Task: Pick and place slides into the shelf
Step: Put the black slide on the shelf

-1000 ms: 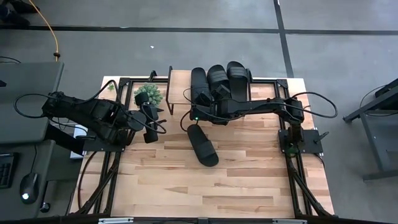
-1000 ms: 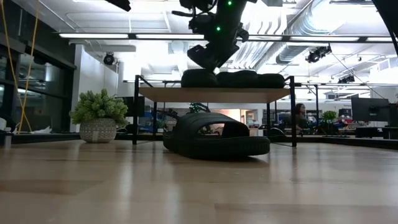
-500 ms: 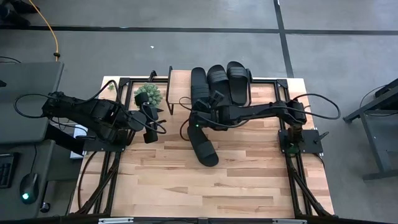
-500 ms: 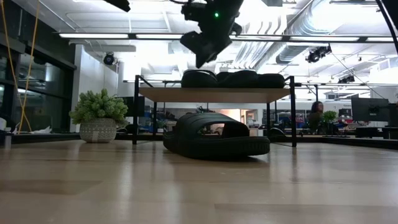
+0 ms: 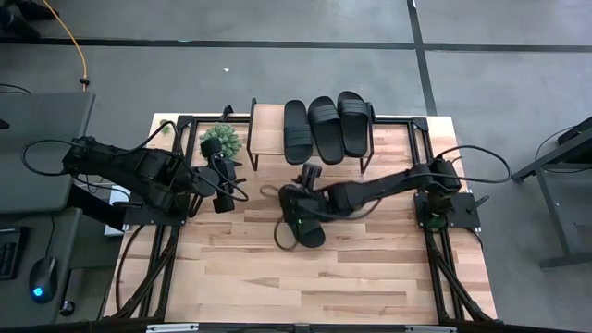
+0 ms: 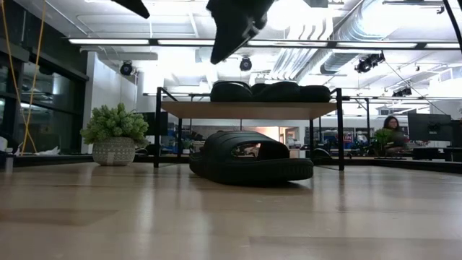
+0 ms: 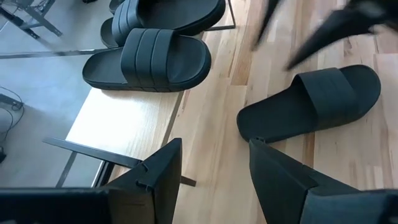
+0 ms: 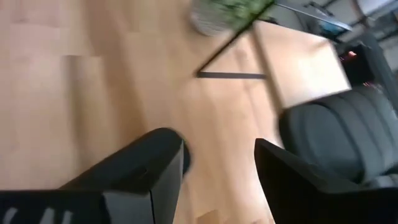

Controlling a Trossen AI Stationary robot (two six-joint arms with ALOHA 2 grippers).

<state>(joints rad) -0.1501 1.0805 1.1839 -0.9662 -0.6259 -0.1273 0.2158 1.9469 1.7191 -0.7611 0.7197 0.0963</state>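
Observation:
Three black slides (image 5: 324,128) lie side by side, soles down, on the shelf's light wooden top (image 5: 268,129); in the low view they sit on the shelf (image 6: 249,109) as a dark row (image 6: 263,91). The fourth slide (image 5: 313,231) lies sole down on the table in front of the shelf (image 6: 253,159) (image 7: 311,106). My right gripper (image 5: 285,233) hangs open in the air above that slide, high in the low view (image 6: 232,29) and touching nothing. My left gripper (image 5: 222,190) waits open near the table's left edge (image 7: 214,168).
A small potted plant (image 5: 220,141) (image 6: 114,137) stands just left of the shelf, close to my left gripper. The shelf's left third is bare wood. Black frame rails run along the table's left and right sides (image 5: 435,240). The near half of the table (image 5: 305,287) is bare wood.
My right gripper has drawn back from over the shelf's left slide toward the table's near edge and now hangs above the slide on the table. The three slides stay on the shelf and the fourth has not moved.

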